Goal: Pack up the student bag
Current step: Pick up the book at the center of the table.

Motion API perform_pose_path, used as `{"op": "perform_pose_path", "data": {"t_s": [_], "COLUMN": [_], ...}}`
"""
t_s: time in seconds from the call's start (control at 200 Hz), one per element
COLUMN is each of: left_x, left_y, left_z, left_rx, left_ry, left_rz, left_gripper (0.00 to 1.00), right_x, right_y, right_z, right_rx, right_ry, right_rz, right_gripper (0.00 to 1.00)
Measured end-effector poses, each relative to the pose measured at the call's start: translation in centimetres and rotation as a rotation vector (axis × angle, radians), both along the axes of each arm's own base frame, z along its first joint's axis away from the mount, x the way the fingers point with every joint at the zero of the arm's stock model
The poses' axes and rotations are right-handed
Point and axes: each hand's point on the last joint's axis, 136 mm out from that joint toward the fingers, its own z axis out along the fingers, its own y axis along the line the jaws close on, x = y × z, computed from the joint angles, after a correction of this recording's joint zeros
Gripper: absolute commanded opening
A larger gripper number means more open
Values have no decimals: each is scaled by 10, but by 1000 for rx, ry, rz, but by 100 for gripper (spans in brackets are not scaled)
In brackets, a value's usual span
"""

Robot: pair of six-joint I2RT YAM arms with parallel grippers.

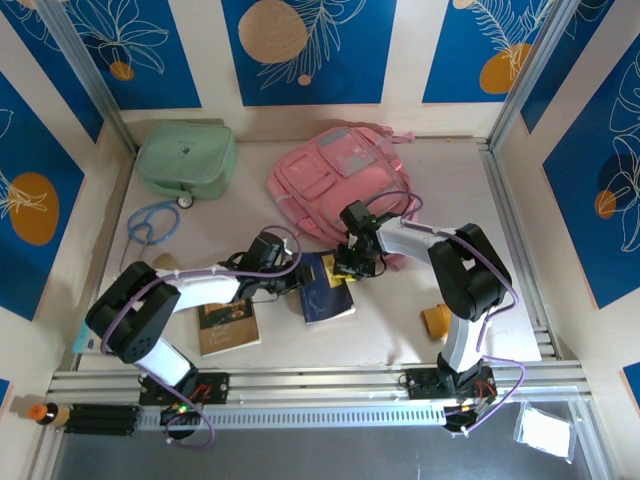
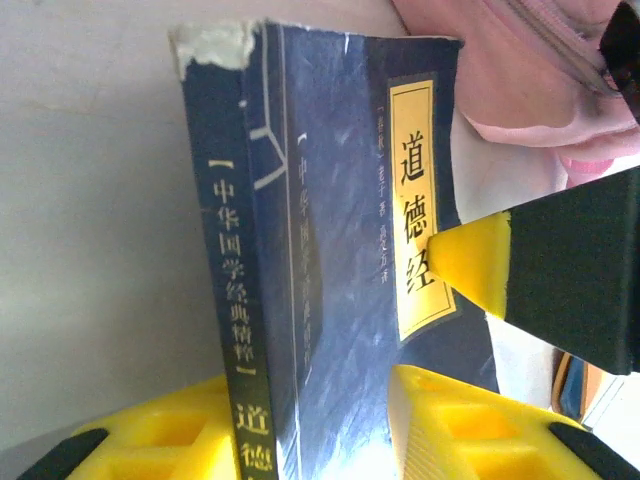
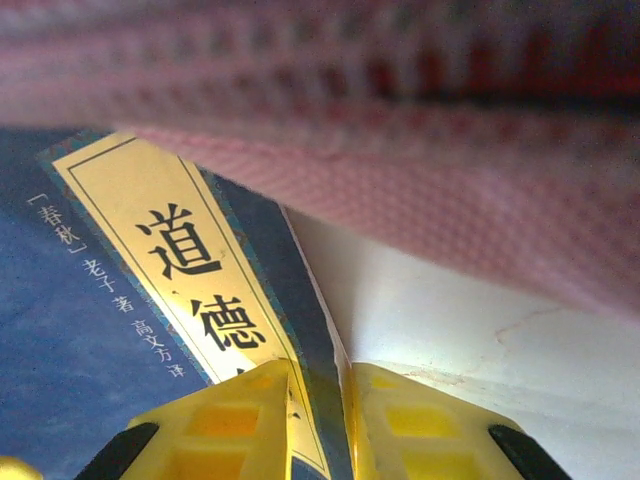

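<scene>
The left fingers (image 1: 291, 281) are closing on the spine side of a dark blue paperback book with a yellow title label (image 1: 325, 295) — the right fingers (image 1: 352, 268) clamp its opposite edge. The large soft pink fabric backpack (image 1: 338, 178) lies just beyond on the tabletop (image 1: 450, 200), its edge beside the book.

Dark blue book (image 2: 330, 330) up close: the yellow label (image 2: 420, 200) on its cover reads 道德经. Beside the label, in the right wrist view, small characters give 春秋 in brackets, then 老子 著. Its spine (image 2: 235, 300) carries 中华国学经典精粹, with 道德 starting below — lettering on the brown book (image 1: 228, 325) is too small to read
</scene>
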Motion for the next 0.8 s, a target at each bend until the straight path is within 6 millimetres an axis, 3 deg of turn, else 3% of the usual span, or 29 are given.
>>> {"op": "perform_pose_path", "data": {"t_s": [0.23,0.44,0.495,0.625,0.8], "left_x": [-2,-2,-2,3,18], "left_y": [2,6,7,16,46], "left_z": [-3,-4,1,18,53], "left_rx": [14,32,30,28,26], "left_ry": [10,11,-2,-38,-111], "left_rz": [0,11,12,40,129], "left_gripper": [28,7,0,0,0], "right_x": [0,1,2,2,10], "right_y": [0,0,-1,-10,-15], "right_z": [0,0,1,12,49], "right_rx": [1,3,5,-10,45], "right_ry": [-1,-13,-33,-97,-252], "right_rz": [0,-5,-2,-10,-14], "right_gripper": [19,30,36,49,65]}}
